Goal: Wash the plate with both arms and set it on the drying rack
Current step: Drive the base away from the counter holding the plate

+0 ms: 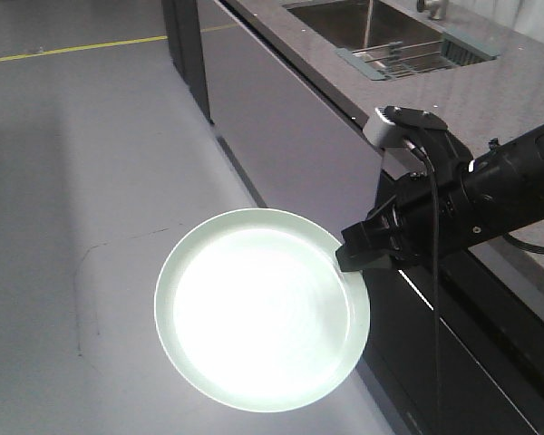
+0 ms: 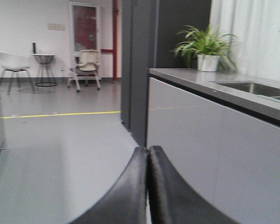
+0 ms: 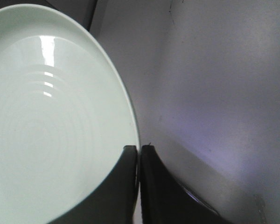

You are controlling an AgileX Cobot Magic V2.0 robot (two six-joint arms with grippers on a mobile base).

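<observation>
Mint-green plate (image 1: pixel 261 308): in the air beside the counter (image 1: pixel 499 91) front, below its top
Right gripper (image 1: pixel 354 256): jaws clamped on the plate's rim, seen close in the wrist view
Left gripper (image 2: pixel 148 150): own wrist view only, jaws pressed together, empty
Drying rack (image 1: pixel 408 54): on the counter, front view only

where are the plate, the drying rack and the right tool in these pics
plate (image 1: pixel 254 313): front-facing view, centre of its bright face.
drying rack (image 1: pixel 403 56): front-facing view, on its parallel steel bars.
right tool (image 1: pixel 352 256): front-facing view, midway between its fingertips, clamped on the plate's rim.
</observation>
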